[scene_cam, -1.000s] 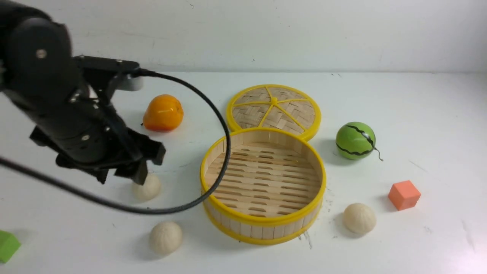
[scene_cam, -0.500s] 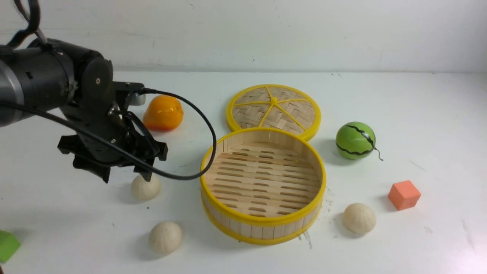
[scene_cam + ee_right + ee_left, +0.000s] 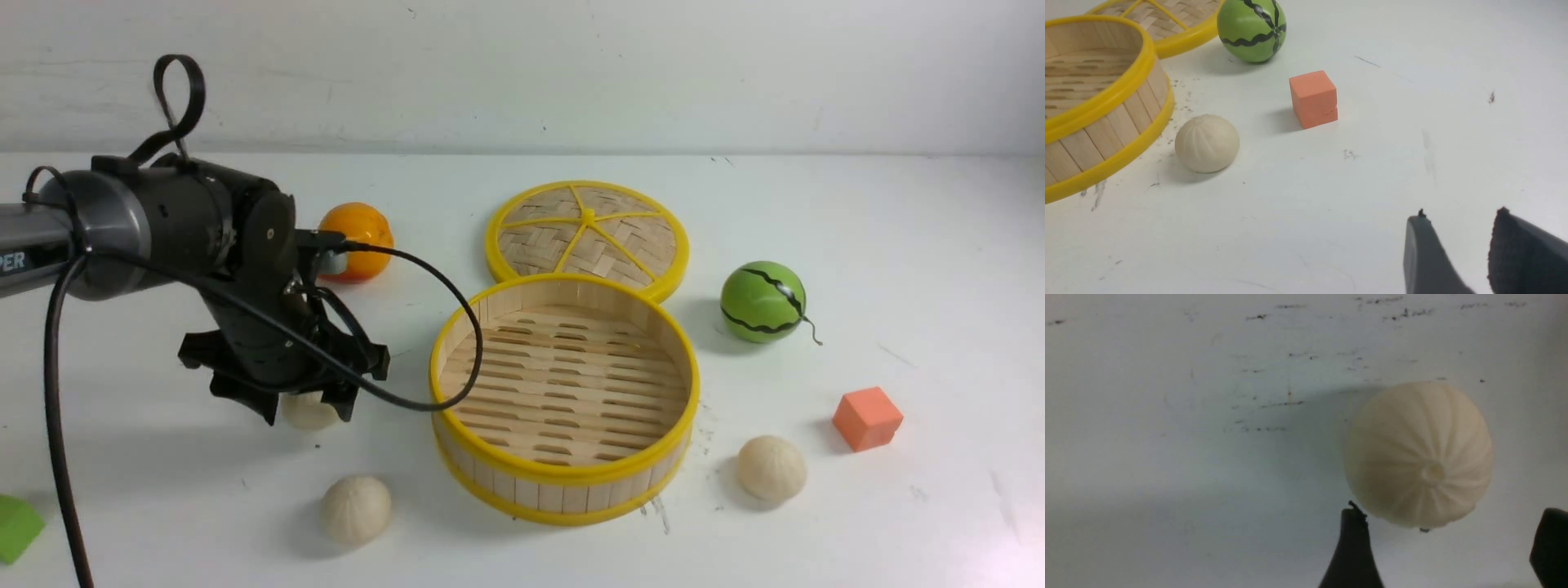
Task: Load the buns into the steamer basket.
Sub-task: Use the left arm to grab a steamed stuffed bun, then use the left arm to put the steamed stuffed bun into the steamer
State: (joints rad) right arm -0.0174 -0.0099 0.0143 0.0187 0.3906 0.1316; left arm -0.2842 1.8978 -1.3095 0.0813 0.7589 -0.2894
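The steamer basket [image 3: 563,482] stands empty at the middle of the table. Three cream buns lie outside it. One bun [image 3: 310,415] sits left of the basket, and my left gripper [image 3: 304,408] is open and lowered over it, a finger on each side. In the left wrist view this bun [image 3: 1419,455] lies just beyond the tips of the left gripper [image 3: 1452,535], ungripped. A second bun [image 3: 355,508] is at the front left. The third bun [image 3: 771,467] lies right of the basket. My right gripper [image 3: 1461,216] hovers open and empty, well away from that bun [image 3: 1207,143].
The woven lid [image 3: 588,233] lies behind the basket. An orange fruit [image 3: 363,233] sits behind my left arm. A green watermelon ball [image 3: 763,302] and an orange cube [image 3: 867,418] are on the right. A green block [image 3: 15,527] is at the front left. The arm's black cable [image 3: 465,343] loops against the basket rim.
My left arm has swung right and down, bringing the open gripper from beside the left bun to astride it. The buns and the basket have not moved.
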